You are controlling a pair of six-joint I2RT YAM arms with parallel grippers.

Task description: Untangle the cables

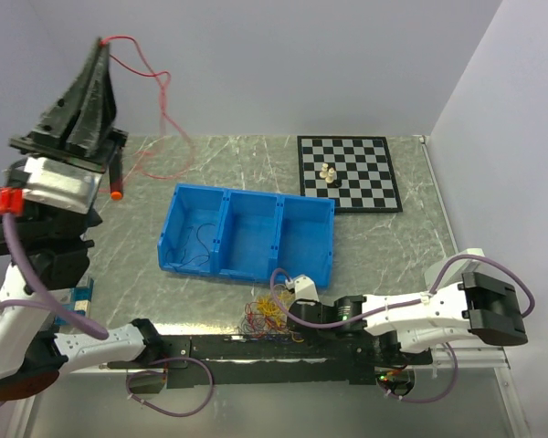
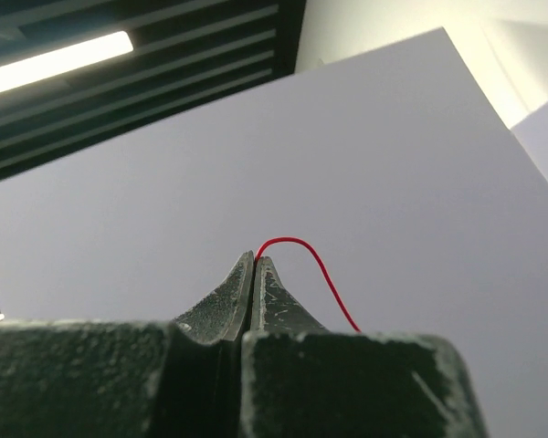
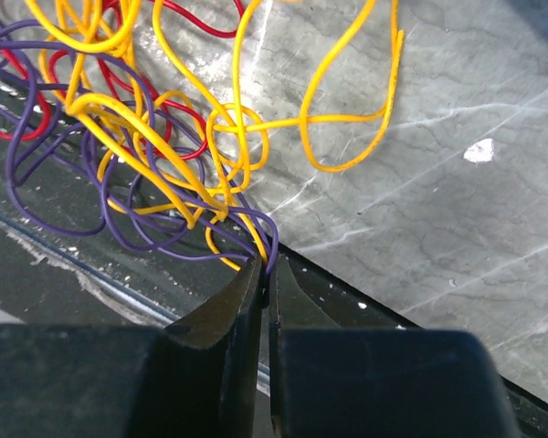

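Observation:
My left gripper [image 1: 100,44] is raised high at the far left and is shut on one red cable [image 1: 164,100], which hangs down in a long loop to the table. In the left wrist view the red cable [image 2: 312,257] arcs out of the shut gripper [image 2: 256,260]. A small tangle of cables [image 1: 265,313] lies at the table's near edge. My right gripper [image 1: 288,315] is at the tangle's right side. In the right wrist view the gripper [image 3: 267,269] is shut on a dark purple cable [image 3: 36,219] and a yellow cable [image 3: 347,119]; red cable [image 3: 201,27] runs through the tangle.
A blue three-compartment bin [image 1: 224,224] stands mid-table, with a thin dark wire [image 1: 196,246] in its left compartment. A chessboard [image 1: 356,182] with a few pale pieces [image 1: 328,173] lies at the back right. A black stick with a red tip [image 1: 117,182] is at the left.

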